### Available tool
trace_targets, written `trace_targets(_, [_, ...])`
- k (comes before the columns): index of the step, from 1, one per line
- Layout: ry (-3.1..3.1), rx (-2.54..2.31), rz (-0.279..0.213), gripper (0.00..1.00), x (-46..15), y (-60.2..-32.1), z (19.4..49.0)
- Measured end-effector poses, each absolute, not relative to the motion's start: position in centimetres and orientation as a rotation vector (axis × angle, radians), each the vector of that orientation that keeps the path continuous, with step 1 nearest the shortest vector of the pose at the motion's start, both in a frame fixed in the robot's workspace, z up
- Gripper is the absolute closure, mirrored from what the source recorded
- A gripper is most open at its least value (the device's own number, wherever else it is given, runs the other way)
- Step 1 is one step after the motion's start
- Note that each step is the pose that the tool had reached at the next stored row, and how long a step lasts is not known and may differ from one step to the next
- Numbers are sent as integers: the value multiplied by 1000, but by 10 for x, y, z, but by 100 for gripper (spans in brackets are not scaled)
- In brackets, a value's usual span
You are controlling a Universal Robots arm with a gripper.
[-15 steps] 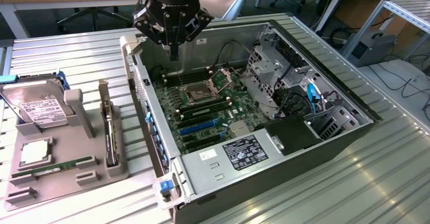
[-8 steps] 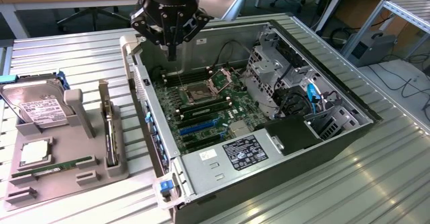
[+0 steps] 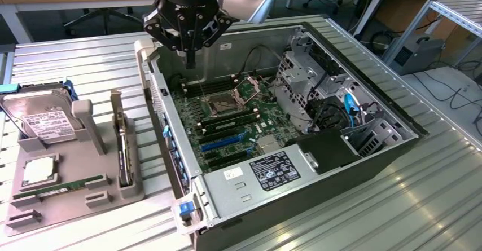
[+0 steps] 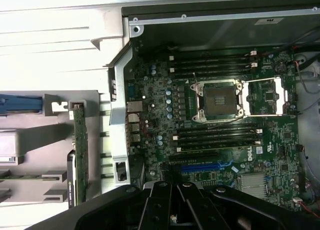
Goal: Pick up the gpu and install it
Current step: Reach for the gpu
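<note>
The gpu (image 3: pixel 122 155) stands on edge in a slot of the grey parts holder (image 3: pixel 75 206), to the exterior view's left of the open computer case (image 3: pixel 301 166). In the wrist view the gpu (image 4: pixel 80 155) shows as a thin card seen edge-on beside the case wall. My gripper (image 3: pixel 191 61) hangs shut with nothing between its fingers, above the left side of the case, over the motherboard (image 3: pixel 233 121) and apart from the gpu. Its black fingers (image 4: pixel 160 205) lie pressed together over the left part of the motherboard.
The holder also carries a hard drive (image 3: pixel 45 121), a silver processor (image 3: pixel 39 172) and a green memory stick (image 3: pixel 60 190). Inside the case are an open processor socket (image 3: pixel 226 100), drive cages (image 3: pixel 309 87), cables and a power supply (image 3: pixel 275 172). Slatted metal table (image 3: pixel 421 206) around.
</note>
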State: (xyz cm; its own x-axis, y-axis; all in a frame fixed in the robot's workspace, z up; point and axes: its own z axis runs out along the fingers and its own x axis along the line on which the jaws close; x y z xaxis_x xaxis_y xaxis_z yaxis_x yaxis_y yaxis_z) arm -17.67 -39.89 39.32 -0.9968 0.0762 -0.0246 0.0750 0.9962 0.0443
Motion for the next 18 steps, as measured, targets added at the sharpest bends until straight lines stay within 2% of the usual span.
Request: trace_targets(18, [3112,118,68,89,-187,-399,393])
